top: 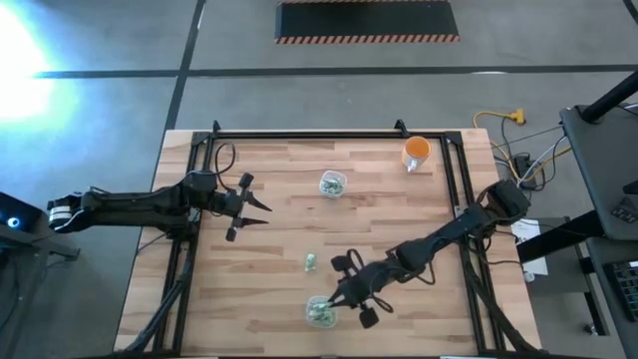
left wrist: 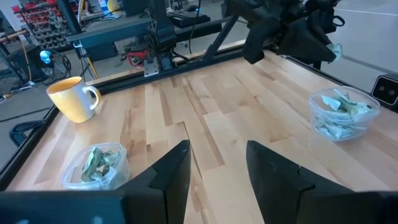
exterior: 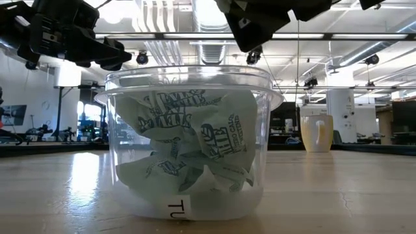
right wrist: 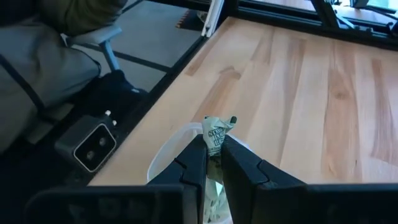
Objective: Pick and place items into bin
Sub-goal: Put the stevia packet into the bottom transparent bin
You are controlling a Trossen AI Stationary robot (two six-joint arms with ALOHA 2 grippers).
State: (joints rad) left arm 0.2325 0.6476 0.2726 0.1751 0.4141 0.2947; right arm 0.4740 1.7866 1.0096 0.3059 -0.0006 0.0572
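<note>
- High view shows us both arms over the wooden table (top: 269, 299): our left gripper (top: 249, 206) hangs over the left-centre of the boards, and our right gripper (top: 344, 299) reaches down to the near edge, just beside a clear bin (top: 320, 312).
- Right wrist view shows our right gripper (right wrist: 213, 163) pinching one wrapped piece (right wrist: 216, 135) between its fingers (right wrist: 194, 163), green-and-white and crinkled, held right over the rim of the bin (right wrist: 171, 152).
- Low view lets us see that bin (exterior: 188, 156) up close, packed with more of the pale green-printed wrappers (exterior: 195, 146), a label at its base.
- Left wrist view shows our left gripper (left wrist: 217, 165) with its fingers (left wrist: 171, 171) spread apart and nothing between them, above bare boards.
- A second clear container (top: 332, 184) sits toward the far middle of the table, also with wrapped pieces inside.
- One loose piece (top: 310, 261) lies on the boards between the two containers, well apart from both grippers.
- An orange cup (top: 417, 152) stands near the far right corner, apart from everything else.
</note>
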